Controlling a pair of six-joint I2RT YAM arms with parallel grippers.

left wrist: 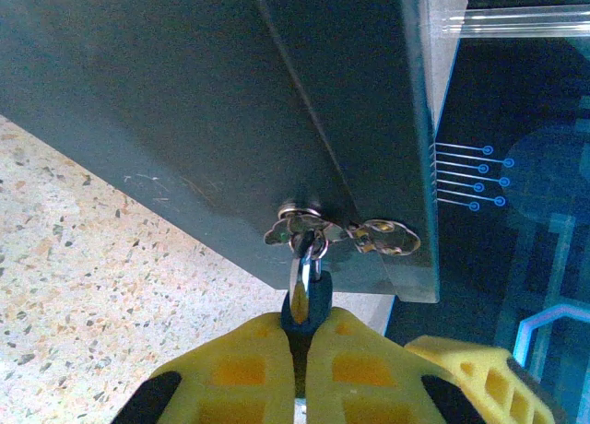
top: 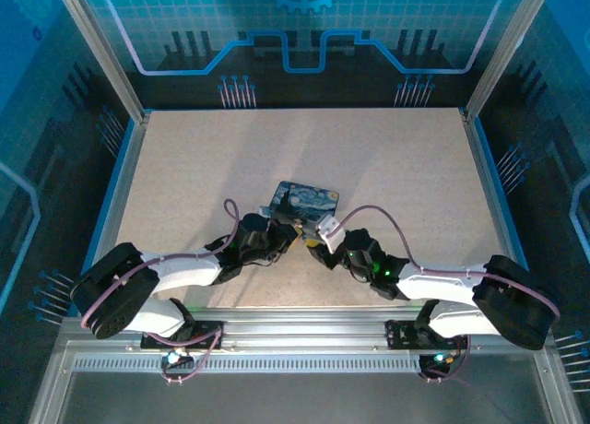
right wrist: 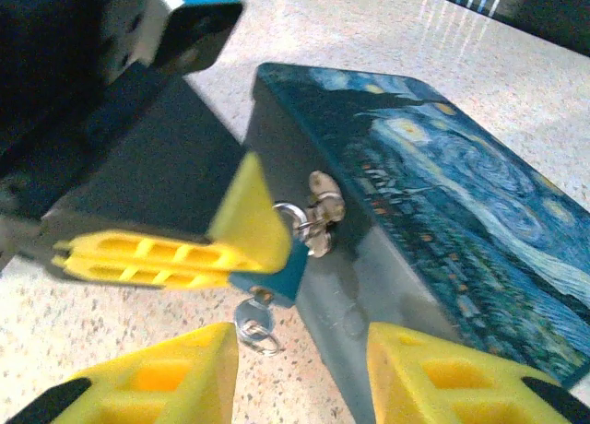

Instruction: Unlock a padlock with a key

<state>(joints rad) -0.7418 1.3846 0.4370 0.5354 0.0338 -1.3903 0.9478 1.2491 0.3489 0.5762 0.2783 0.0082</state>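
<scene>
The small blue padlock [left wrist: 319, 300] hangs by its thin shackle [left wrist: 300, 267] from the hasp [left wrist: 304, 227] on the side of the tin. My left gripper [left wrist: 309, 330] is shut on the padlock's body. In the right wrist view the padlock [right wrist: 281, 272] sits under the left gripper's yellow fingers [right wrist: 244, 223]. The silvery key [right wrist: 252, 314] sticks out of its underside, with a small ring [right wrist: 262, 337] dangling. My right gripper [right wrist: 302, 364] is open just below, its left finger's tip close beside the key and not touching it.
The starry-night tin [top: 305, 201] lies on the speckled table [top: 387, 166], near the middle front. Both grippers, left [top: 282, 232] and right [top: 318, 246], crowd its near side. A blue raised rim [top: 486, 180] and dark walls border the table.
</scene>
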